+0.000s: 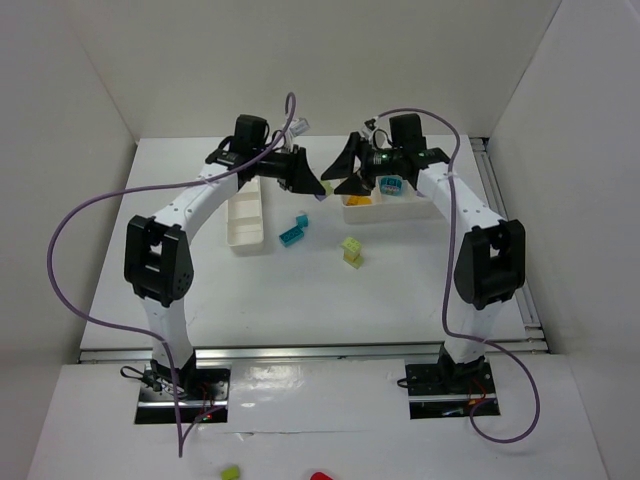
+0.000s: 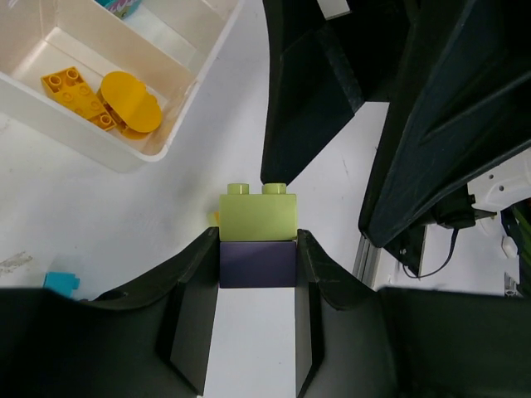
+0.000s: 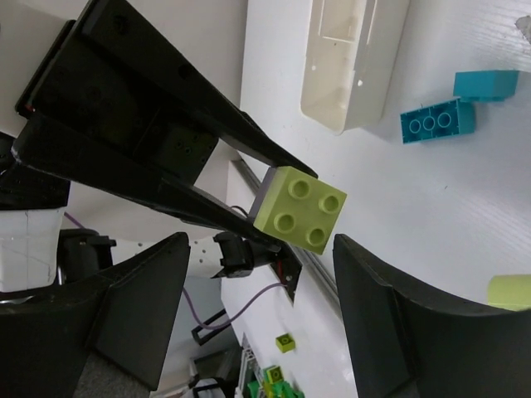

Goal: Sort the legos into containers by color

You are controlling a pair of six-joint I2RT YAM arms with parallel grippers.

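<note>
My left gripper (image 2: 257,249) is shut on a purple lego (image 2: 257,264) that has a lime green lego (image 2: 258,217) stacked on it, held above the table. My right gripper (image 3: 259,245) faces it, open, with the lime green lego (image 3: 299,209) just ahead of its spread fingers (image 3: 390,315). In the top view the two grippers, left (image 1: 305,178) and right (image 1: 345,172), meet at the back centre. The wider container (image 1: 400,208) holds yellow-orange legos (image 2: 91,99) and a teal one (image 1: 390,184). The narrow container (image 1: 247,215) lies at the left. Two teal legos (image 1: 293,230) and a lime-yellow stack (image 1: 352,250) lie on the table.
White walls close in the table on three sides. A metal rail (image 1: 505,235) runs along its right edge. Purple cables (image 1: 70,250) loop off both arms. A lime piece (image 1: 230,472) and a red piece (image 1: 320,477) lie in front of the arm bases.
</note>
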